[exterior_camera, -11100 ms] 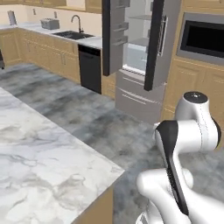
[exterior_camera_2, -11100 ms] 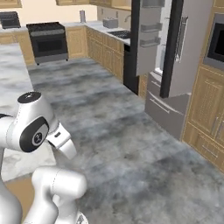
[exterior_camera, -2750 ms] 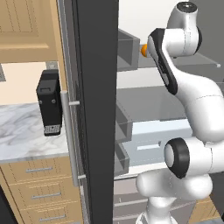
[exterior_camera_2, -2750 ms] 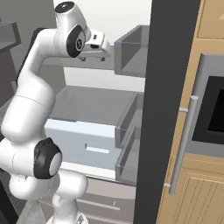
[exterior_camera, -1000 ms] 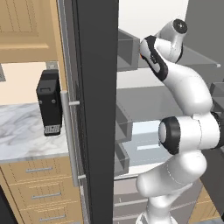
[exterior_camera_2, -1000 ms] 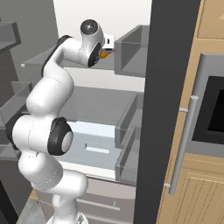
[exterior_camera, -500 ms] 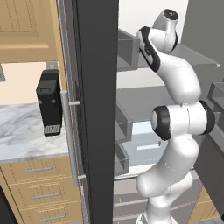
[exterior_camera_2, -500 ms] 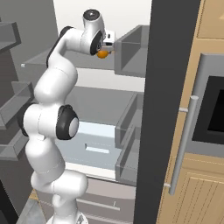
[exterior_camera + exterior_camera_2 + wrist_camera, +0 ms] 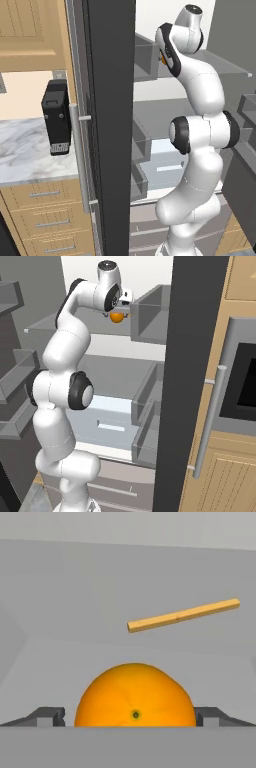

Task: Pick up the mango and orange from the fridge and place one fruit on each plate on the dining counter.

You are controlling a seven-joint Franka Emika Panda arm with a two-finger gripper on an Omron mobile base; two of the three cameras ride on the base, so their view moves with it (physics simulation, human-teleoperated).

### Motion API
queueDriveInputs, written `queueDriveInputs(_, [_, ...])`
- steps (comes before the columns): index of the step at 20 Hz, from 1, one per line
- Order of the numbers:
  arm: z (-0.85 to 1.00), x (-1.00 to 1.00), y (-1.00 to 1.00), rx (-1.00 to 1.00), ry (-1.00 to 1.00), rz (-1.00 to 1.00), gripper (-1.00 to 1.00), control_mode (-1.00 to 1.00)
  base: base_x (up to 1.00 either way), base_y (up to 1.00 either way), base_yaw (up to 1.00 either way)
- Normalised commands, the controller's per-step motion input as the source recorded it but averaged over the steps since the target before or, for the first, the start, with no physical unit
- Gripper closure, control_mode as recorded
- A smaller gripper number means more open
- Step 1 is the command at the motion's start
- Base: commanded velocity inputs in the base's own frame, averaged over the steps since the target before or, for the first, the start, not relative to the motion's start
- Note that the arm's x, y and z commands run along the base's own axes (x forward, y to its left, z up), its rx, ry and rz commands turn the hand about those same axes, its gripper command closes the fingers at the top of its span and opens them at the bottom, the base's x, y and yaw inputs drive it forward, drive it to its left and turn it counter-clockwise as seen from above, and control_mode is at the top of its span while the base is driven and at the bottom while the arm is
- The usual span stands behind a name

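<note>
Fridge (image 9: 165, 311) interior, white back wall and grey shelves, doors swung wide, arm reaching into the upper shelf level. Jaws are spread fully apart, one dark tip at each lower corner of the hand view, with the orange (image 9: 135, 696) sitting right between them at bottom centre, not yet clamped. In the right base view the same orange (image 9: 117, 317) shows just under the gripper (image 9: 121, 310) in the upper middle of the frame, next to a grey door bin; in the left base view only a sliver of orange (image 9: 162, 59) peeks out behind the upper arm. Step in hand looks like the grasp on the orange. To do it well: keep the fruit centred between the tips, push in a touch further so the pads meet its widest part, then close evenly; a round smooth ball will likely squirt out if pinched off-centre. A thin wooden stick (image 9: 183, 615) lies further back on the shelf, upper right of the hand view, well apart from the fruit. Lift straight up before pulling back, clear of the bin wall. Mango not identifiable here.
</note>
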Motion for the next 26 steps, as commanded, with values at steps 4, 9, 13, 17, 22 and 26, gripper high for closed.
queueDriveInputs(4, [-0.39, 0.00, 0.00, 0.00, -0.03, 0.00, -1.00, -1.00, 0.00, 0.00, 0.00])
queueDriveInputs(9, [-0.53, 0.00, 0.00, 0.00, -0.02, -0.02, -1.00, -1.00, 0.00, 0.00, 0.00])
queueDriveInputs(13, [-0.37, 0.00, 0.00, 0.00, 0.00, -0.01, -1.00, -1.00, 0.00, 0.00, 0.00])
queueDriveInputs(17, [-0.24, 0.00, 0.00, 0.00, 0.00, 0.00, -1.00, -1.00, 0.00, 0.00, 0.00])
queueDriveInputs(22, [-0.15, 0.00, 0.00, 0.00, 0.00, 0.00, 1.00, -1.00, 0.00, 0.00, 0.00])
queueDriveInputs(26, [-0.01, -0.01, 0.00, 0.00, 0.00, 0.00, 1.00, -1.00, 0.00, 0.00, 0.00])
